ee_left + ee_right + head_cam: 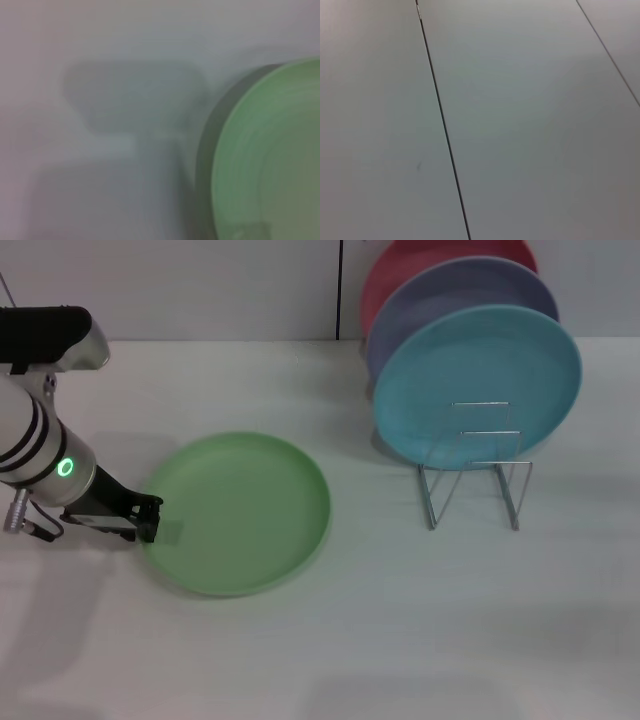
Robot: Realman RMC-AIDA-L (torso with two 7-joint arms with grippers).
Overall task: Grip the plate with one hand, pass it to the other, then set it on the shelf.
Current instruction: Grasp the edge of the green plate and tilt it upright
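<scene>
The light green plate (240,512) lies flat on the white table, left of centre. My left gripper (152,519) is down at table height against the plate's left rim, closing, one jaw on each side of the edge. The left wrist view shows only the plate's rim (265,160) and its shadow on the table, with no fingers. The silver wire shelf (475,480) stands at the right with plates upright in it. My right gripper is out of view, and its wrist view shows only a plain grey panelled surface.
In the shelf stand a turquoise-blue plate (478,382), a lavender plate (440,300) behind it and a red plate (400,265) at the back. The white table (400,620) reaches to the wall behind.
</scene>
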